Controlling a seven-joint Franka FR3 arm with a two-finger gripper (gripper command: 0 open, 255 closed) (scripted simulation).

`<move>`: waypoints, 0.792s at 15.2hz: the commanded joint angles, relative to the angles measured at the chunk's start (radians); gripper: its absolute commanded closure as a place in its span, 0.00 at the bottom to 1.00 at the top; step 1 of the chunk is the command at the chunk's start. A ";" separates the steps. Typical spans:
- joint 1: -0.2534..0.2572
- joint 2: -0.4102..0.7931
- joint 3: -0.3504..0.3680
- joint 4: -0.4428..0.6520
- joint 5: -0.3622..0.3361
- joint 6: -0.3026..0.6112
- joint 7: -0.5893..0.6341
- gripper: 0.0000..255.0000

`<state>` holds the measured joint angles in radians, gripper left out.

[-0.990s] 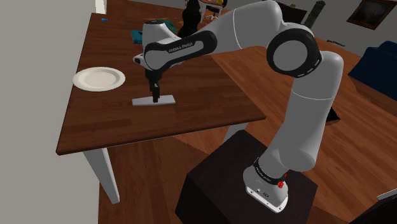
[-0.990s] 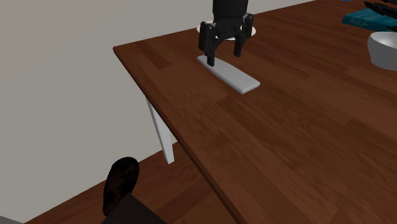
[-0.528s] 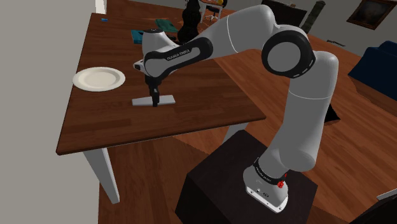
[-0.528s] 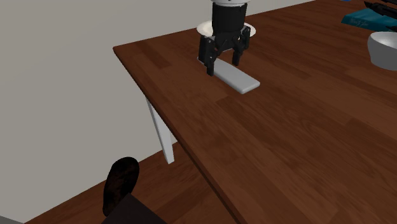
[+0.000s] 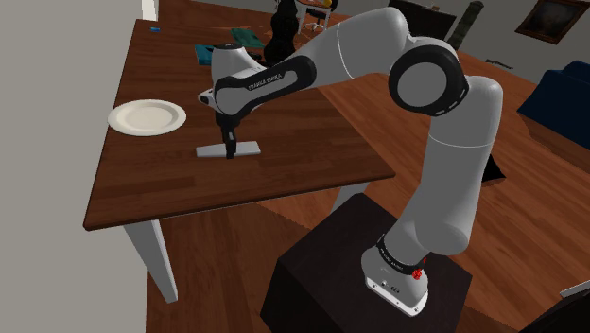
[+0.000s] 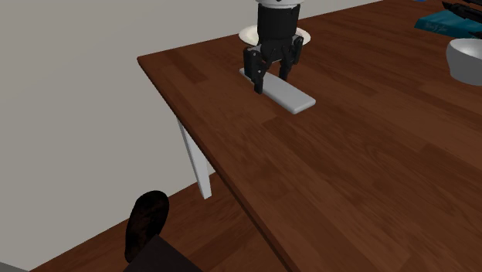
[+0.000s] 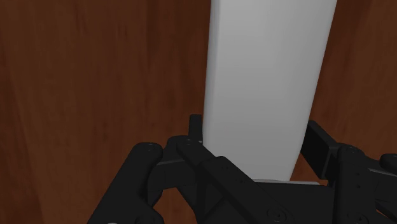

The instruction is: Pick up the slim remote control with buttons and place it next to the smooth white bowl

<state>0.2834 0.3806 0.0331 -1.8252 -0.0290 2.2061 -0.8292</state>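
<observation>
On the desk (image 6: 347, 154), near its left edge in the second exterior view, my gripper (image 6: 270, 80) is clamped across the middle of the flat grey remote (image 6: 292, 96), straddling its narrow width for a lift. The white bowl (image 6: 466, 59) sits well apart, far right.

A flat grey remote (image 5: 210, 151) lies on the brown wooden table (image 5: 284, 151), near the white plate (image 5: 147, 117), toward the shoulder view's right of it. The black gripper (image 5: 229, 151) points down onto the remote's middle, and the black stand (image 5: 321, 265) sits well apart from the plate, off the table
</observation>
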 commanded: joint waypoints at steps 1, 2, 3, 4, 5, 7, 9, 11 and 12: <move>0.000 0.000 0.000 0.000 0.000 0.000 0.000 1.00; 0.000 0.000 0.000 0.000 0.000 0.000 0.000 1.00; 0.000 0.000 0.000 0.000 0.000 0.000 0.000 1.00; 0.000 0.000 0.000 0.000 0.000 0.000 0.000 1.00; 0.000 0.000 0.000 0.000 0.000 0.000 0.000 1.00; 0.000 0.000 0.000 0.000 0.000 0.000 0.000 1.00; 0.000 -0.013 0.000 0.009 0.001 -0.022 -0.001 1.00; 0.000 -0.026 0.001 0.019 0.002 -0.044 -0.001 1.00; 0.000 -0.032 0.001 0.024 0.002 -0.056 -0.002 1.00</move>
<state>0.2834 0.3542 0.0339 -1.8054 -0.0274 2.1600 -0.8300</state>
